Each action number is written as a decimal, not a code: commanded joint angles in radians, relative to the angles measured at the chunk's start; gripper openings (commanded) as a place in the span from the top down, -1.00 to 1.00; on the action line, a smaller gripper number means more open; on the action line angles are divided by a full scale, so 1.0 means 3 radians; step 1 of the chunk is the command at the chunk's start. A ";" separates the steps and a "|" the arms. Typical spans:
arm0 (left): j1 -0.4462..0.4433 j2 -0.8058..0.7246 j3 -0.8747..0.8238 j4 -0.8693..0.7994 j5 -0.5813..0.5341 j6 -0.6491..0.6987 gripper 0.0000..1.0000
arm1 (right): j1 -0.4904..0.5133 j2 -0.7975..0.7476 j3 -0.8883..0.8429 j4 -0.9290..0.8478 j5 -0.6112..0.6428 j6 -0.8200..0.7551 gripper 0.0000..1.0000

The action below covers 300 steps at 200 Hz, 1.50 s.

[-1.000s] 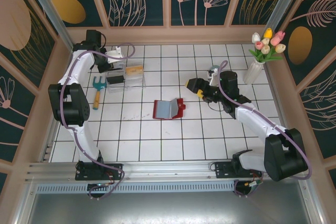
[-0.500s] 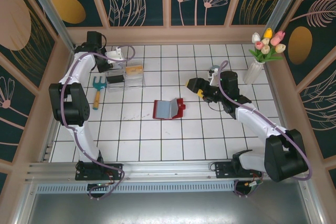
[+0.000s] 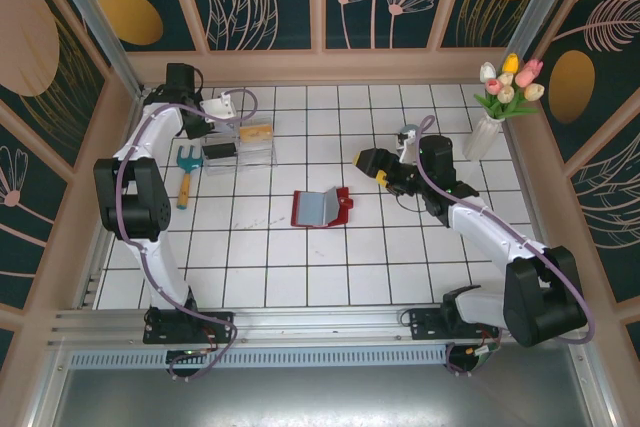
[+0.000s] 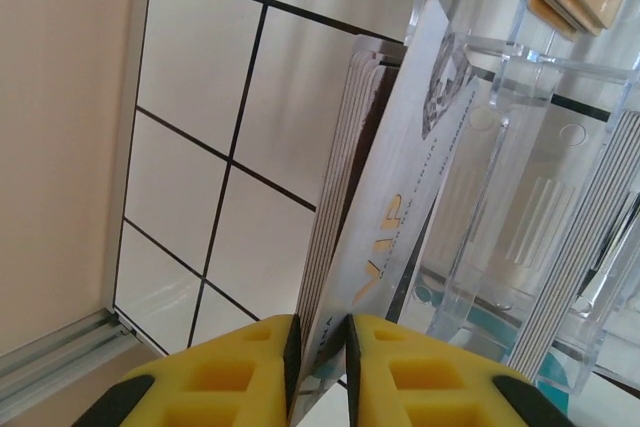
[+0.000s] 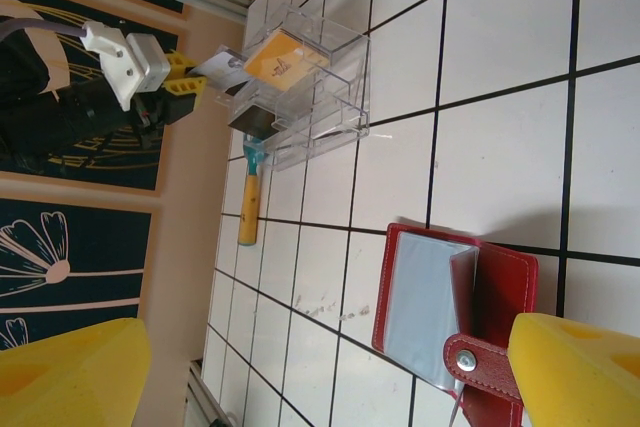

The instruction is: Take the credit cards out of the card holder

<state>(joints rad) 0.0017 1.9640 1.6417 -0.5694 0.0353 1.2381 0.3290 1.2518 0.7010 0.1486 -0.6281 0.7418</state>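
The red card holder (image 3: 320, 207) lies open mid-table, its pale grey-blue pocket leaf (image 5: 425, 297) showing and its snap tab (image 5: 478, 359) loose. At the back left my left gripper (image 4: 318, 332) is beside the clear plastic box (image 3: 245, 144). A grey-white credit card (image 4: 400, 187) stands slanted between its pads, which stand slightly apart, and leans on the box wall next to a stack of cards (image 4: 345, 177). Yellowish-tan cards (image 5: 280, 59) lie in the box. My right gripper (image 3: 372, 162) hovers open just right of the holder, holding nothing.
A small garden fork with a yellow handle (image 3: 186, 172) lies left of the box. A white vase of tulips (image 3: 490, 127) stands at the back right. Wooden walls ring the tiled table (image 3: 300, 267).
My left gripper's wrist has shifted slightly away from the back wall. The right arm and the card holder have not moved.
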 commanded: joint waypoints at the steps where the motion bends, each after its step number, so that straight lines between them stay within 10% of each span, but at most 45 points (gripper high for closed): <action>1: 0.0009 -0.0142 -0.0119 0.0204 -0.0059 0.0103 0.57 | 0.0022 -0.0103 0.0046 -0.0039 0.0016 0.0038 -0.87; 152: 0.0010 -0.0529 0.0229 -0.0324 0.0553 -0.0371 0.25 | 0.0079 -0.0103 0.0061 -0.0108 0.0099 -0.0058 -0.87; 193: -0.0015 -0.1073 -0.0286 0.0453 0.0847 -0.1664 -0.21 | 0.0454 0.0080 0.0257 -0.0307 0.0595 -0.0126 -0.84; 252: -0.0057 -0.1883 -0.1540 0.1803 0.0894 -0.3852 -0.10 | 0.1259 0.0702 0.0805 -0.0594 0.1277 -0.0026 -0.74; 300: -0.0057 -0.2137 -0.1958 0.1802 0.0828 -0.5001 -0.30 | 0.1456 0.1325 0.1072 -0.0666 0.1279 0.0103 -0.65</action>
<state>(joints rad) -0.0124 1.3724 1.1095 -0.0975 0.2802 0.0006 0.7525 1.5799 0.9779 -0.0120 -0.2661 0.7441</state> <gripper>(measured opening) 0.589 0.838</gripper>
